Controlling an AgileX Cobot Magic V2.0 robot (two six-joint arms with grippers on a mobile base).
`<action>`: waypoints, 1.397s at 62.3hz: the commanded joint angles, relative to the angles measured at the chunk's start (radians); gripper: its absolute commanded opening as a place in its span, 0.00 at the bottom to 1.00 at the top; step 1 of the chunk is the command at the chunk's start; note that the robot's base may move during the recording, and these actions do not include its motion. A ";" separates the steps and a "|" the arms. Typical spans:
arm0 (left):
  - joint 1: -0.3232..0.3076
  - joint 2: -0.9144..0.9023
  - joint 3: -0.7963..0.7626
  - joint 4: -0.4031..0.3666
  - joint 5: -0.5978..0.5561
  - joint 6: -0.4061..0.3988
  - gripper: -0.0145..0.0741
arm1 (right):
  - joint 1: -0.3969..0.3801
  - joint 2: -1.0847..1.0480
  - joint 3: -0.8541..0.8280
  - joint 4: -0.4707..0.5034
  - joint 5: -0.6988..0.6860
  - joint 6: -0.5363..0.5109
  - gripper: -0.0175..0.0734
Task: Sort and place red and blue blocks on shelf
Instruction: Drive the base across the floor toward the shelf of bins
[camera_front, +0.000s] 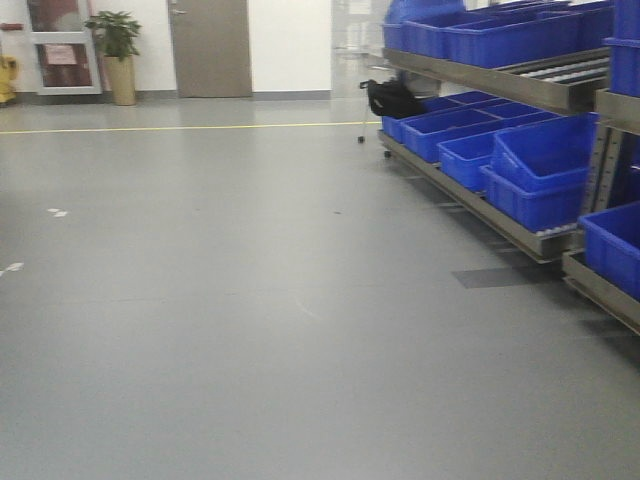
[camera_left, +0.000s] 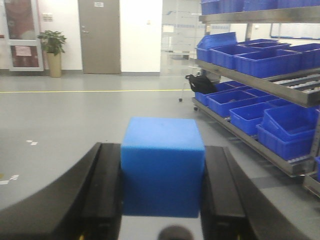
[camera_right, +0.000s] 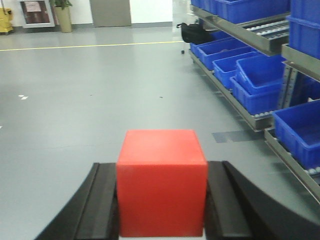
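Observation:
In the left wrist view my left gripper (camera_left: 162, 167) is shut on the blue block (camera_left: 162, 160), a plain mid-blue cube held between the two black fingers (camera_left: 107, 185) above the floor. In the right wrist view my right gripper (camera_right: 161, 192) is shut on the red block (camera_right: 161, 175), a bright red cube clamped between its black fingers (camera_right: 220, 200). Neither gripper nor block shows in the front view. The shelf (camera_front: 500, 85) stands to the right, some way ahead.
The grey metal shelf carries several large blue plastic bins (camera_front: 540, 165) on sloped tiers, also in the wrist views (camera_left: 265, 57) (camera_right: 260, 82). A black bag (camera_front: 392, 98) sits by its far end. Grey floor (camera_front: 200, 300) with a yellow line, door and potted plant (camera_front: 118, 55) lies ahead.

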 joint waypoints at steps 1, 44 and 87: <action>0.001 0.005 -0.028 -0.006 -0.084 -0.004 0.30 | -0.005 0.001 -0.033 0.004 -0.095 -0.004 0.64; 0.001 0.005 -0.028 -0.006 -0.084 -0.004 0.30 | -0.005 0.001 -0.033 0.004 -0.095 -0.004 0.64; 0.001 0.005 -0.028 -0.006 -0.084 -0.004 0.30 | -0.005 0.001 -0.033 0.004 -0.095 -0.004 0.64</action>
